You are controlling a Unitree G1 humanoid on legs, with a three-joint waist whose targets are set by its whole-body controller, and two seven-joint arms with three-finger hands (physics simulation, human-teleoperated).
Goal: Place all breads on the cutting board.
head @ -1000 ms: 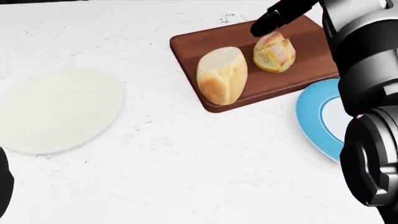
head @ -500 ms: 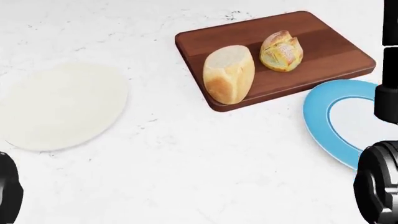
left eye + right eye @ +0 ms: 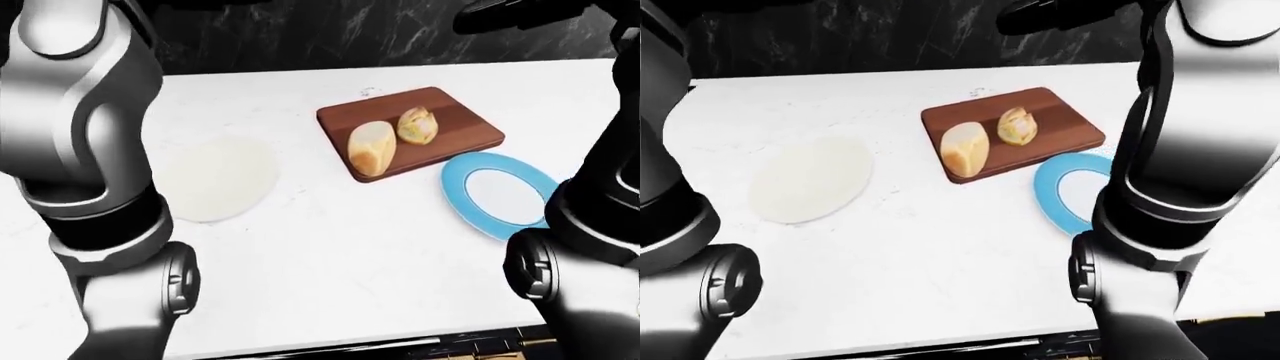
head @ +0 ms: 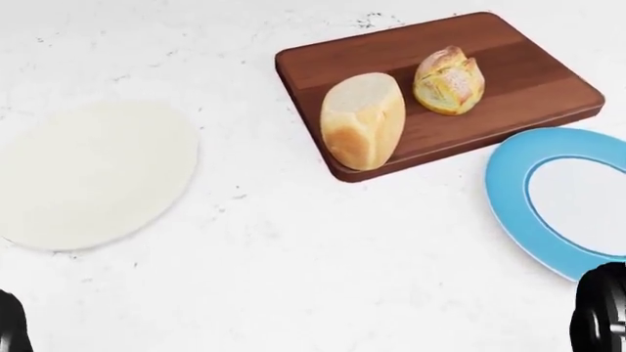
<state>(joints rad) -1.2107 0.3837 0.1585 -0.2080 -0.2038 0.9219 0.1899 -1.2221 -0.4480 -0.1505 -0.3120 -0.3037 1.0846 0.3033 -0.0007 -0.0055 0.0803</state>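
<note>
A brown wooden cutting board [image 4: 508, 59] lies at the upper right of the head view. On it are a pale loaf [image 4: 362, 121] and, just right of it, a small golden crusty roll [image 4: 448, 81]. A flat off-white round, perhaps a flatbread [image 4: 93, 172], rests on the counter at the left, well apart from the board. My right hand [image 3: 1030, 16] is a dark shape raised high above the board at the top of the right-eye view, fingers stretched out and holding nothing. My left arm [image 3: 80, 150] rises at the left; its hand is out of frame.
A blue-rimmed plate [image 4: 504, 194] sits on the white marble counter [image 4: 293, 279], its rim close to the board's lower right edge. A dark wall [image 3: 300, 34] runs along the top of the eye views. The counter's near edge [image 3: 350, 346] shows at the bottom.
My right hand, whose fingertips were at the crusty roll a second ago, has lifted away and left the head view. Both breads stay on the board. The view shifted slightly.
</note>
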